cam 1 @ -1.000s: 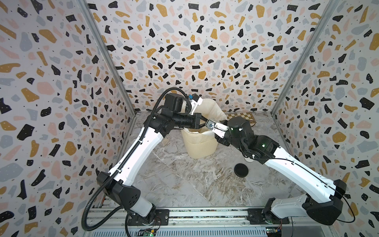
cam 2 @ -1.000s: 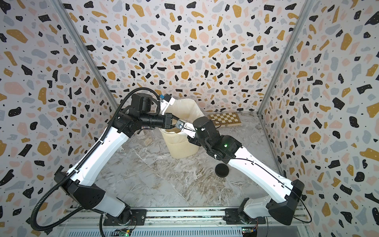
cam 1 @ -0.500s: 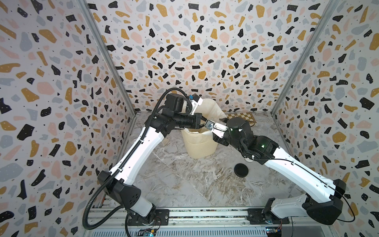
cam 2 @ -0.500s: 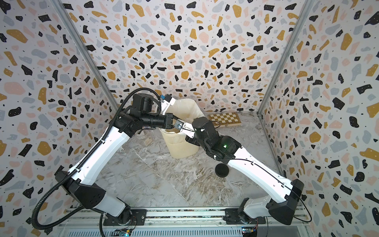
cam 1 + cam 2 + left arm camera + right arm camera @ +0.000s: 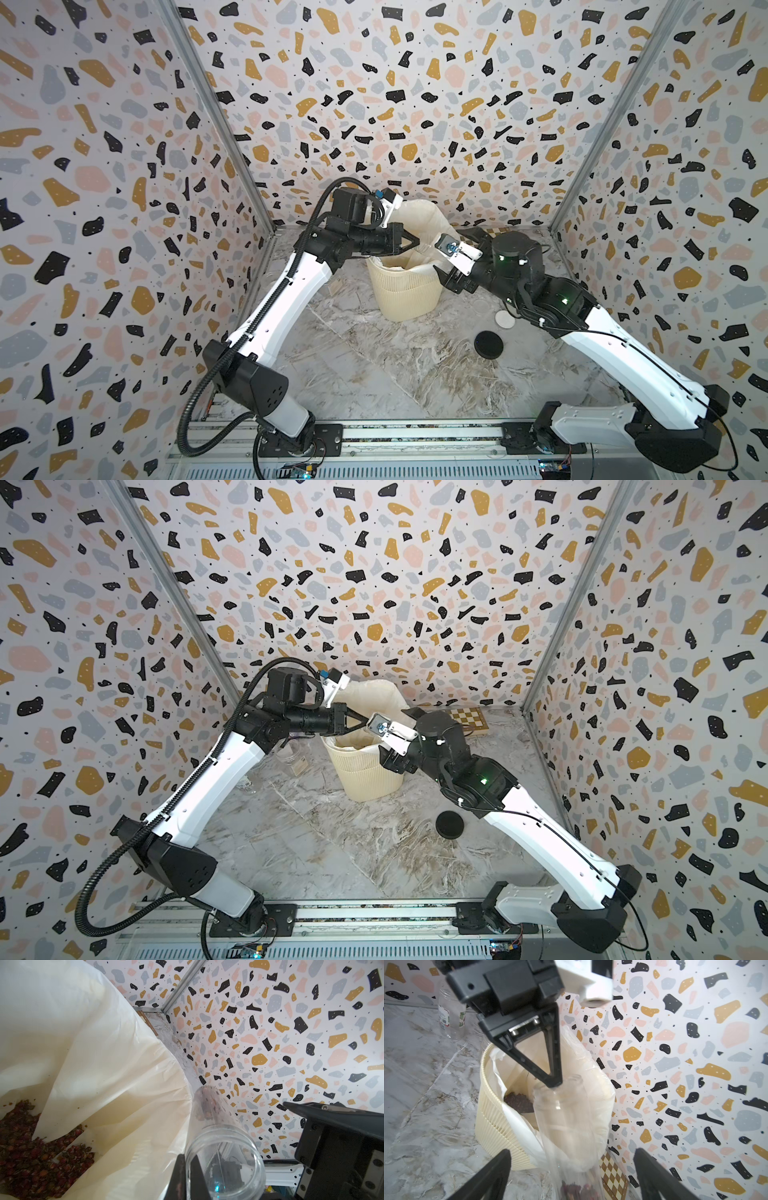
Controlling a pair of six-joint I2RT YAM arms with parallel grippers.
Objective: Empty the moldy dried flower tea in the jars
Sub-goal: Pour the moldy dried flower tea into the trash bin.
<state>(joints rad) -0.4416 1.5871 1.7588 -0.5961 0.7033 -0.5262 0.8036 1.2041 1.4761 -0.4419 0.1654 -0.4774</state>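
Fingertips of the left gripper [image 5: 556, 1083] are pinched shut on the mouth rim of one clear jar [image 5: 566, 1126], carrying it tilted in the air over a cream ribbed bin [image 5: 409, 297]. The right gripper [image 5: 571, 1151] has its two black fingers [image 5: 492, 1167] spread wide on either side of the same jar's body, and neither visibly touches it. Moldy dried flower tea [image 5: 572, 1188], reddish-brown buds, sits in that jar's closed end, down between the right fingers and away from the left fingertips, while a bigger dark heap [image 5: 31, 1157] of it lies in the white bag [image 5: 93, 1053] lining the bin, below the left fingertips. I count three jars: a second jar [image 5: 450, 1012] stands upright on the table beyond the left gripper, its paper label showing green patches and a barcode but no word I can read, and a third jar [image 5: 289, 752] shows dimly in a top view, nearer the bin. Three round lids lie flat behind the right fingers, back along that arm: one black lid [image 5: 488, 344], one white lid [image 5: 505, 319], one clear lid [image 5: 482, 305]. One chessboard [image 5: 467, 720] rests at the back. The table [image 5: 395, 374] is grey-white marbled with tan streaks, and three walls carry a terrazzo print of black, ochre, pink and grey flecks.
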